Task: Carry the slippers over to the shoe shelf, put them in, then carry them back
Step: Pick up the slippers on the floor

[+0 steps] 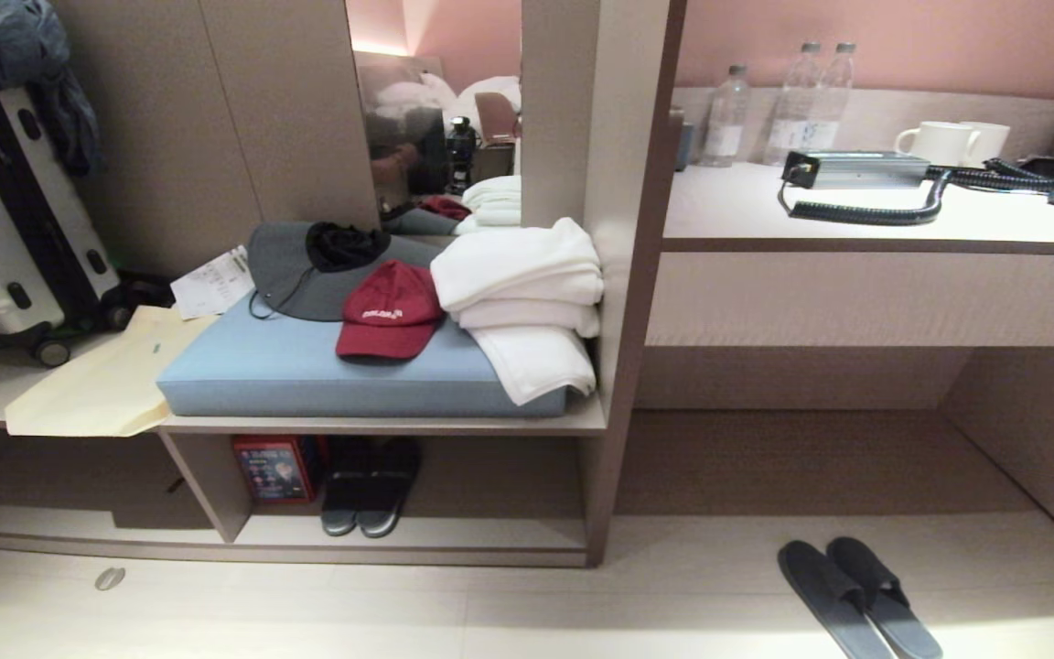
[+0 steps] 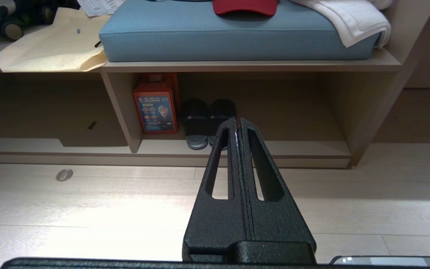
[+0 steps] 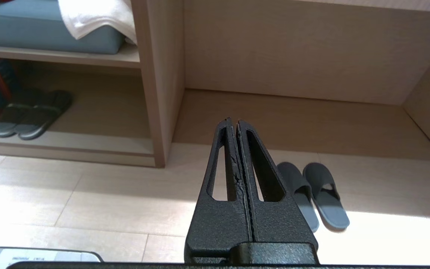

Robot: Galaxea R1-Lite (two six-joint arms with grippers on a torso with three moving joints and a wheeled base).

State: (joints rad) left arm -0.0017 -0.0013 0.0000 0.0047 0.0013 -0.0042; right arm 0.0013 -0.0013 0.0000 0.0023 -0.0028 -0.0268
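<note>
The slate-grey slippers (image 1: 829, 590) lie side by side on the pale floor at the lower right, in front of the tall recess under the desk, toes towards it. The right wrist view shows the slippers (image 3: 327, 203) just beyond and beside my right gripper (image 3: 233, 121), which is shut and empty above the floor. The shoe shelf (image 1: 490, 533) is the low cubby under the blue cushion, left of the slippers. My left gripper (image 2: 236, 120), shut and empty, points at the shoe shelf (image 2: 293, 147). Neither arm shows in the head view.
A darker pair of sandals (image 1: 370, 490) and a red box (image 1: 275, 469) stand at the shelf's left end. On the blue cushion (image 1: 307, 366) lie a red cap, a grey hat and white towels. A suitcase (image 1: 5, 210) stands far left. A vertical divider panel (image 1: 623, 275) separates shelf and recess.
</note>
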